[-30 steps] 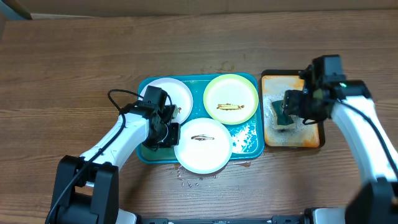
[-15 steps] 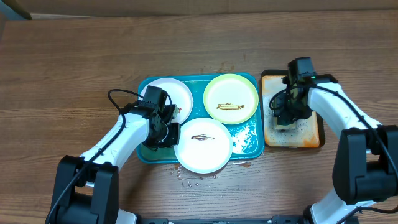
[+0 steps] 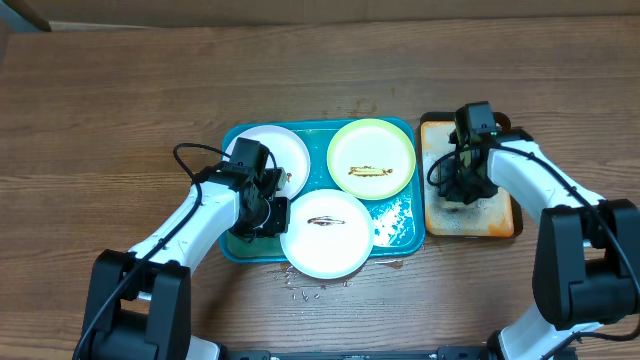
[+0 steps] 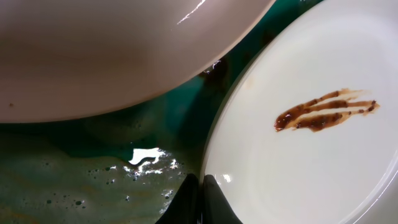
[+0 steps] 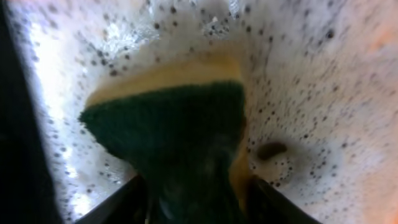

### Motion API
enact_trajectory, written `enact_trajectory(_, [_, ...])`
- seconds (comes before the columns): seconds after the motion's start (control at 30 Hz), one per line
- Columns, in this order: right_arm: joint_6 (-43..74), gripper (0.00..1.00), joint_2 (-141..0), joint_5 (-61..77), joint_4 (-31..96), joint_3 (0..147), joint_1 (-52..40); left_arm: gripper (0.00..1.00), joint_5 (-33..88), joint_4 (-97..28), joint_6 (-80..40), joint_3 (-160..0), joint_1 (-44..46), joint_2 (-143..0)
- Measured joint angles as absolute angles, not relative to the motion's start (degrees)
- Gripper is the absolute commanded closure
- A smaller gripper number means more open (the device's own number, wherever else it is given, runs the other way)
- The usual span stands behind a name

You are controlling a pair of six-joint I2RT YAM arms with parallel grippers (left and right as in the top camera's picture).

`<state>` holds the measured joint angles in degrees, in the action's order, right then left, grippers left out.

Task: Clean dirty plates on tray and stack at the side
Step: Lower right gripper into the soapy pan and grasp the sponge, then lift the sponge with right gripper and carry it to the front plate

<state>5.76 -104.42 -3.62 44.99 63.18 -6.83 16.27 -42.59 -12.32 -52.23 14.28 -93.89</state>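
Note:
The teal tray (image 3: 398, 228) holds three plates. A white plate (image 3: 283, 150) sits back left, a yellow-green plate (image 3: 371, 150) back right, and a second white plate (image 3: 326, 245) in front, overhanging the tray's near rim. Each has a brown smear. My left gripper (image 3: 262, 212) is shut on the front white plate's left rim (image 4: 298, 162); its fingertips (image 4: 200, 199) pinch the edge above the wet tray floor (image 4: 74, 168). My right gripper (image 3: 462, 186) is closing on a green-and-yellow sponge (image 5: 180, 124), its fingers (image 5: 199, 199) on either side of it.
A smaller orange tray with a black rim (image 3: 505, 215) stands just right of the teal tray and is stained with dark specks and orange patches. Water drops lie on the wooden table (image 3: 310, 293) in front of the teal tray. The back left plate's edge (image 4: 93, 50) fills the top of the left wrist view.
My right arm has swung left and turned over the orange tray, coming down to the sponge. My left arm and the plates have not moved.

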Motion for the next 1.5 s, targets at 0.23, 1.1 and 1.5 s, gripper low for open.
enact_trajectory(0.23, [6.0, 0.88, -104.4, -3.6, 45.2, 62.9, -6.8, 0.96, 16.3, -42.6, -12.3, -52.2, 14.3, -93.9])
enact_trajectory(1.1, [10.6, 0.51, -104.4, -3.6, 55.2, 71.0, -6.8, 0.96, 16.3, -42.6, -12.3, -52.2, 14.3, -93.9])
enact_trajectory(1.5, [11.6, 0.74, -104.4, -2.4, 48.0, 62.2, -6.8, 0.96, 16.3, -42.6, -12.3, -52.2, 14.3, -93.9])
